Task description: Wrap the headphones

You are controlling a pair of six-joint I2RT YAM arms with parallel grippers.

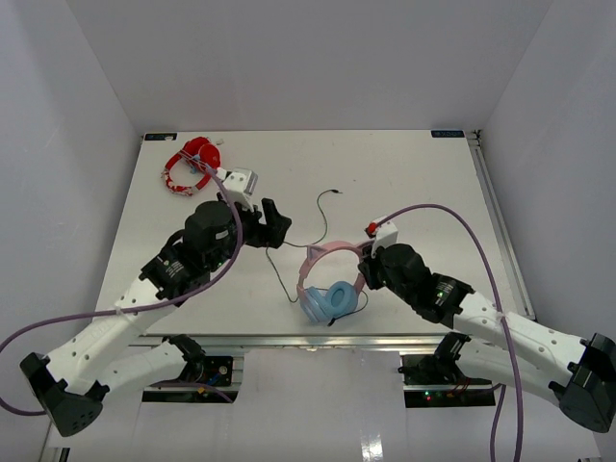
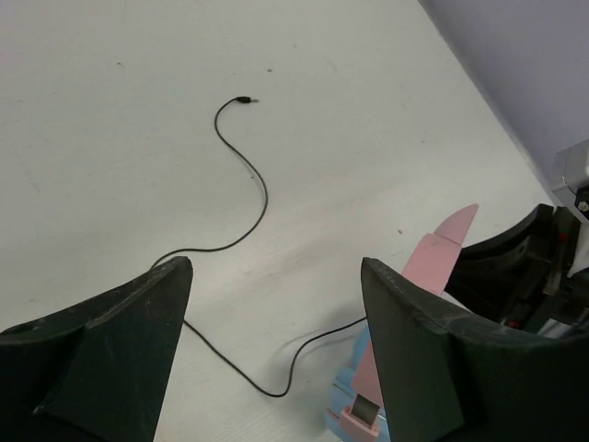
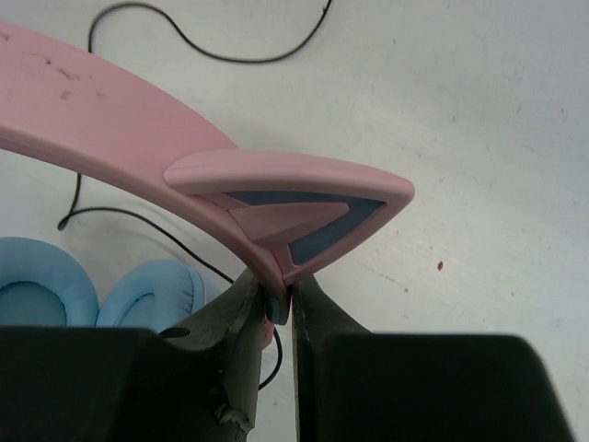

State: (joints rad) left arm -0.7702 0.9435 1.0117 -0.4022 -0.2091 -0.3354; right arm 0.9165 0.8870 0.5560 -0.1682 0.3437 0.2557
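Near the middle of the bench (image 1: 404, 173), toward its front edge, the headphones (image 1: 329, 296) lie with the pink headband (image 3: 92, 110) arching away from the arms and the two light blue ear cups (image 3: 147, 290) side by side on the near side. The right tool (image 3: 281, 308) is clamped on the headband just below one cat ear (image 3: 294, 198), its two fingers pressed close together with only the thin pink edge between them.

The left tool (image 2: 274, 276) hangs to the left of the headphones with its fingers spread wide apart and nothing between them. The thin black cable (image 2: 266, 193) lies loose on the bench beneath it. The cable runs from the headphones in a curve under the left tool's gap, then snakes toward the far side and ends at a small plug (image 2: 242, 98) lying flat on the surface.

At the far left corner a pair of red-and-white headphones (image 1: 191, 166) sits well apart from both tools.
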